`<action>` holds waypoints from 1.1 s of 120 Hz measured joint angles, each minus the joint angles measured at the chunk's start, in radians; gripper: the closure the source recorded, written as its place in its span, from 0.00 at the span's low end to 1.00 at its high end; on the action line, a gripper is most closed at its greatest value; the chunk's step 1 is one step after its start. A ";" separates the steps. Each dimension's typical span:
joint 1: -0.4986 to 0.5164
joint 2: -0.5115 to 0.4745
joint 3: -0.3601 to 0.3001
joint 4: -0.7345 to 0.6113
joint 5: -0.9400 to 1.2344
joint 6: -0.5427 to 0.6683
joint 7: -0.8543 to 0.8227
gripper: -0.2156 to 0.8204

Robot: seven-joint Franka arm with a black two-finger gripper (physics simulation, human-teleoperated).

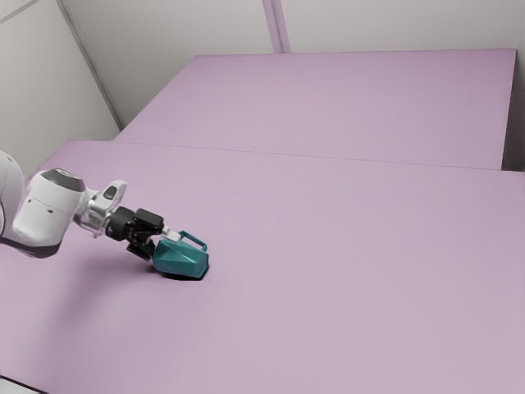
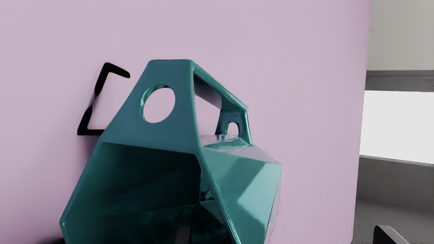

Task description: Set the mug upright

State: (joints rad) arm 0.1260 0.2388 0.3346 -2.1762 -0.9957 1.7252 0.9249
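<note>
Nearest, the gripper (image 2: 284, 234) is seen released, its fingers set wide: the inner finger (image 2: 183, 234) is placed at the open mouth of the mug (image 1: 180, 259), and the outer finger (image 2: 382, 235) is held well outside, so that a side wall (image 2: 242, 186) is straddled without being pinched. The mug is laid on its side on the tabletop (image 1: 328, 287), its mouth turned toward the gripper and its base toward the exterior view's right. The handle (image 1: 194, 240) is carried on the upper side.

The step in hand is judged to be the taking of a hold on that wall. It is best done by bringing the outer finger in evenly, with the wall kept between the pads, so that the mug is not shoved sideways. As the walls are faceted, a slanting face may slip or twist under a weak pinch; a firm, well-seated grip should be sought before any weight is taken. A slight lift is then called for, and the hand should be tipped gradually until the mouth is faced upward. Enough height must be kept for the base edge to clear the tabletop, and the base should be set flat before release.

Farther off, a second pink surface (image 1: 328, 107) is backed by a pale wall (image 1: 394, 25).
</note>
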 joint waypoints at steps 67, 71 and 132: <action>-0.006 -0.009 0.000 -0.029 -0.023 0.026 0.050 0.88; -0.010 -0.017 0.000 -0.028 -0.023 0.027 0.051 0.88; -0.059 -0.118 -0.175 0.235 0.604 0.180 -0.073 0.96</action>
State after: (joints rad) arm 0.0671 0.1210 0.1597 -1.9410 -0.3918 1.9056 0.8523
